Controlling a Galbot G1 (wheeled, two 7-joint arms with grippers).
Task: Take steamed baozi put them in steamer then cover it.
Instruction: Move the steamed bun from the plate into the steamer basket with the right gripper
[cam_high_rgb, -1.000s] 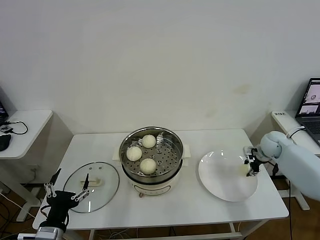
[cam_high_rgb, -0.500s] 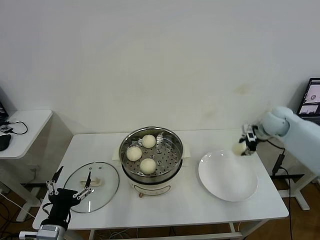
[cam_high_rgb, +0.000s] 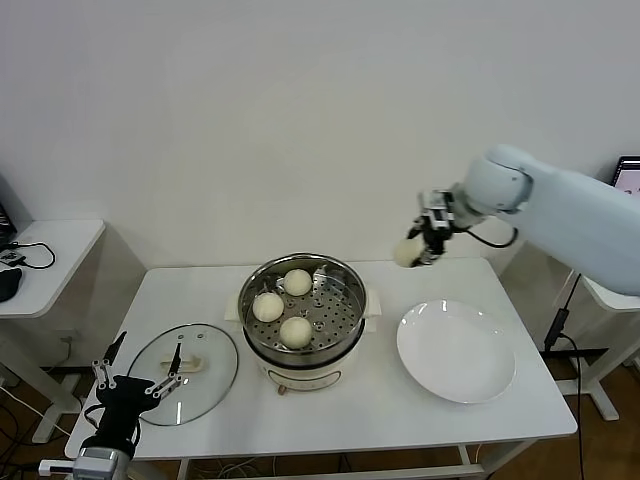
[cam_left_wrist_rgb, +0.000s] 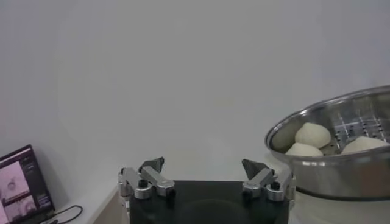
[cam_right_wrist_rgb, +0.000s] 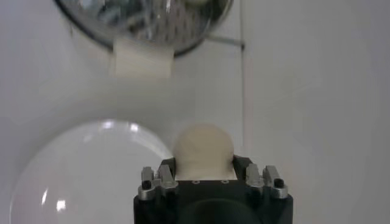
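One baozi (cam_high_rgb: 406, 252) clamped in right pincer (cam_high_rgb: 420, 247), airborne.

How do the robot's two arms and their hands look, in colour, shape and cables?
The right arm has a smooth, rounded pale blue-white shell, with a thin black cable looping near the wrist. Its right hand is black with silver metal parts. The left hand is also black, with slim silver fingers tipped black.

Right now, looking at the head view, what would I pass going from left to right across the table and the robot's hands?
Left gripper, open at the table's near edge → cover lying flat → steamer with three baozi inside → fourth baozi held up in the right gripper → white plate.
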